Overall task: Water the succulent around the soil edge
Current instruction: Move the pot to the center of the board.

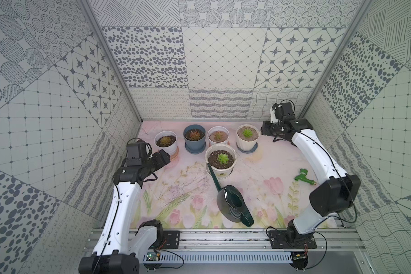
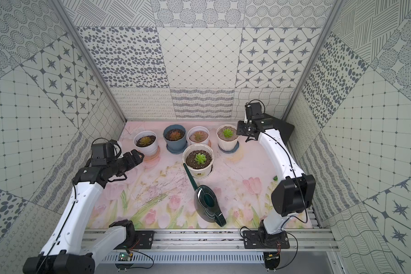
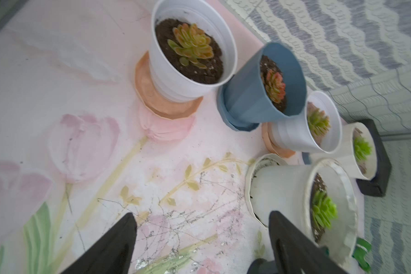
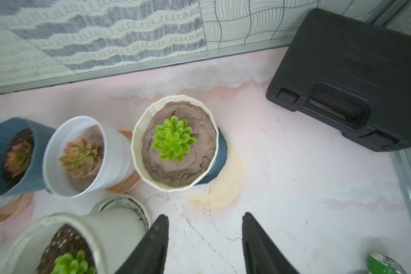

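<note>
A dark green watering can stands on the floral mat, nothing holding it. Its long spout points at a cream pot of dark soil with a bright green succulent. My left gripper hovers open and empty to the left of that pot. My right gripper hangs open and empty at the back right, beside the ribbed cream pot of pale cracked soil.
Behind the front pot stands a row of potted succulents: white, blue, white and ribbed cream. A green hose nozzle lies right. A black case fills the back right corner.
</note>
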`<state>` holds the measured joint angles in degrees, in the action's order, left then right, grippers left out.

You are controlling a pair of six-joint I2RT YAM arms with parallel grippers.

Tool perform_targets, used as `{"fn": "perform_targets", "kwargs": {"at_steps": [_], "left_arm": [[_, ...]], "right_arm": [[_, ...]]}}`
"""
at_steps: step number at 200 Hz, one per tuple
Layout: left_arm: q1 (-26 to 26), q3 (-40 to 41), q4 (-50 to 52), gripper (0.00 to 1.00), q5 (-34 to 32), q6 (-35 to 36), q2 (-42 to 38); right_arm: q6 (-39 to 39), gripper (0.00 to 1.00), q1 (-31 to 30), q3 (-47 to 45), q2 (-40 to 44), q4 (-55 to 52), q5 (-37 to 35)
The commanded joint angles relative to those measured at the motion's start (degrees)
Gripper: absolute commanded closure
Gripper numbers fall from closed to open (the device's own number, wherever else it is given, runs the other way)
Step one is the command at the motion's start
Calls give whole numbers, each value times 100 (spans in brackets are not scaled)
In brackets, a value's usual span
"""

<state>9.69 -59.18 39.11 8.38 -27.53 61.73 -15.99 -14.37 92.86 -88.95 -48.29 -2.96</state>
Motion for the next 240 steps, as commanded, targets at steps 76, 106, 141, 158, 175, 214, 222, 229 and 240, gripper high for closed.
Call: {"fn": "perform_targets", "kwargs": {"at_steps": [76, 106, 141, 158, 175, 214, 222, 229, 240], "left_arm": [[639, -2434, -534, 38, -1362, 1285, 3824], [639, -3064, -331, 44, -1029, 1443, 4437], [638, -3617, -60, 45, -1170, 1579, 4748], [640, -3831, 93, 45, -1155, 1720, 4894], [639, -3921, 168, 46, -1033, 1859, 4986], [642, -3878, 228, 50, -555, 1927, 5042], [638, -3873, 257, 52, -488, 1905, 5054], [635, -3857, 288, 53, -474, 1901, 5075], [639, -3800, 299, 54, -432, 1892, 5069]], "right_arm": [[-53, 47, -1443, -3361, 2787, 1747, 762], [-62, 47, -1455, -3562, 2892, 1868, 829], [-108, 48, -1472, -3640, 2800, 2029, 1031], [-121, 48, -1483, -3666, 2726, 2061, 1084], [-113, 48, -1498, -3678, 2673, 2070, 1090], [-89, 48, -1499, -3687, 2650, 2070, 1050], [-89, 48, -1502, -3692, 2653, 2071, 1051], [-90, 48, -1498, -3690, 2650, 2070, 1057], [-89, 48, -1505, -3694, 2651, 2073, 1083]]}}
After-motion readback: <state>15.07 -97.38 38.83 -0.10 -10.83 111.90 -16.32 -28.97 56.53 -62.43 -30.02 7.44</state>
